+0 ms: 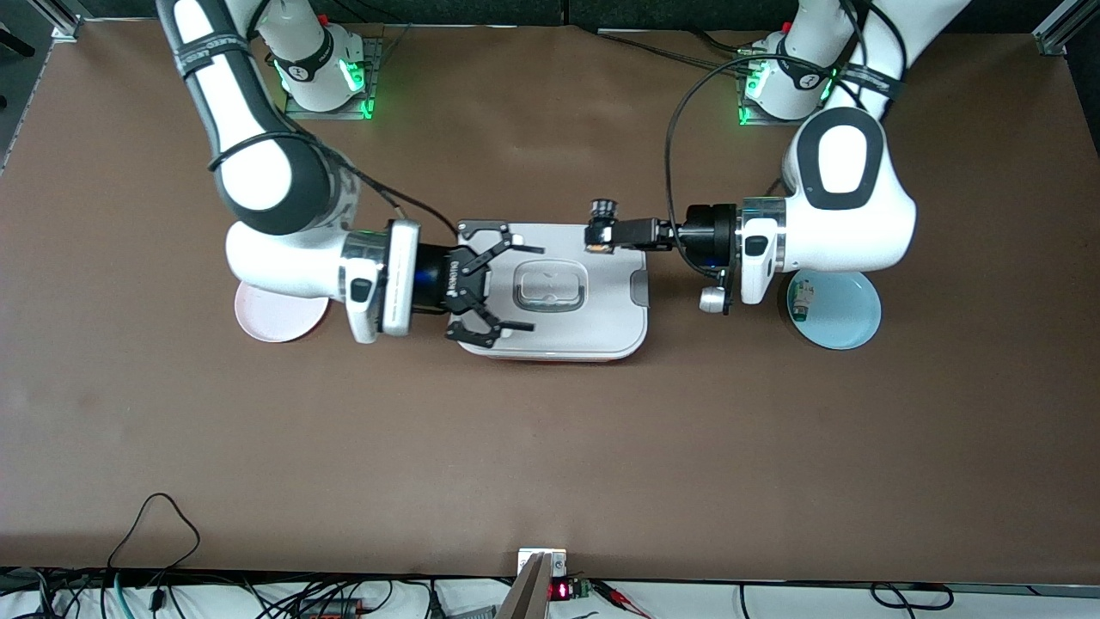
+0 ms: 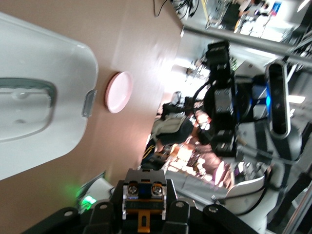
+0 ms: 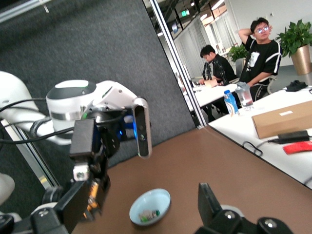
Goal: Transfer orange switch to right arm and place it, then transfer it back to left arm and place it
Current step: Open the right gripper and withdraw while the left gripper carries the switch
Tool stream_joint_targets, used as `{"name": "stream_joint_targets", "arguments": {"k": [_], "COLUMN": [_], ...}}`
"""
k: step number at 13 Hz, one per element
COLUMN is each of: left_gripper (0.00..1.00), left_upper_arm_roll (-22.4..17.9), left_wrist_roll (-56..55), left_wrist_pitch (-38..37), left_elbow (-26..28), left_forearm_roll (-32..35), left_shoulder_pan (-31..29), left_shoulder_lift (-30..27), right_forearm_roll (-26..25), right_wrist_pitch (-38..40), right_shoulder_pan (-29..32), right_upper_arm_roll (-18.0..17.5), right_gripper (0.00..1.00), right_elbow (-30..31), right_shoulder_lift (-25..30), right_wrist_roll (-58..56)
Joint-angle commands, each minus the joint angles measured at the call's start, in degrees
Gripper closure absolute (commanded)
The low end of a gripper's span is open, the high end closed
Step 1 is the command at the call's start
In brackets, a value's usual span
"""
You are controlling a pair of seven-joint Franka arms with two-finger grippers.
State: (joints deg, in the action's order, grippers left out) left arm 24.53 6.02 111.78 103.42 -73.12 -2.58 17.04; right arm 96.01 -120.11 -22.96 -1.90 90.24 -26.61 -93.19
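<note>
Left gripper (image 1: pixel 599 237) pinches the orange switch (image 1: pixel 595 247) above the box (image 1: pixel 601 331) — near its 1 o'clock corner; right gripper (image 1: pixel 516 288), fingers spread wide, hovers over the box's 9 o'clock end.

Recorded on a plain brown table (image 1: pixel 550 447): white box (image 1: pixel 601 331) with grey clips and grey-rimmed recess; pale pink plate (image 1: pixel 266 322); light blue plate (image 1: pixel 846 314) containing a white-and-green component (image 1: pixel 801 301). Noted also: white arms (image 1: pixel 846 232) with black joints and silver wrists, black grippers, orange marks on the black switch (image 1: pixel 595 247).
</note>
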Motion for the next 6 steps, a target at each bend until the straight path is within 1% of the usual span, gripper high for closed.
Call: {"name": "stream_joint_targets", "arguments": {"k": [1, 2, 4, 5, 6], "left_gripper": [1.0, 1.0, 1.0, 1.0, 1.0], "left_upper_arm_roll": [0.1, 0.0, 0.1, 0.0, 0.0], "left_wrist_roll": [7.0, 9.9, 18.5, 24.1, 29.0], "left_wrist_pitch": [-10.2, -14.0, -19.3, -21.4, -22.6], "left_elbow": [0.2, 0.1, -0.7, -1.2, -1.3], "left_forearm_roll": [9.9, 14.3, 26.1, 31.1, 36.1], "left_shoulder_pan": [-5.9, -8.2, -12.4, -13.6, -14.5], "left_shoulder_lift": [-1.0, -1.0, -1.0, -0.9, -0.9], "right_forearm_roll": [-6.0, -8.1, -11.0, -14.1, -18.9], "right_wrist_pitch": [1.1, 1.1, 1.1, 1.2, 1.4], "right_shoulder_pan": [3.7, 4.5, 6.2, 7.1, 8.4], "right_upper_arm_roll": [-0.4, -0.4, -0.2, -0.2, -0.2], "right_gripper": [0.0, 0.0, 0.0, 0.0, 0.0], "right_elbow": [3.5, 3.9, 7.0, 7.8, 8.3], "right_shoulder_lift": [3.0, 3.3, 5.3, 6.5, 7.5], "right_wrist_roll": [0.3, 0.6, 2.9, 5.2, 9.1]}}
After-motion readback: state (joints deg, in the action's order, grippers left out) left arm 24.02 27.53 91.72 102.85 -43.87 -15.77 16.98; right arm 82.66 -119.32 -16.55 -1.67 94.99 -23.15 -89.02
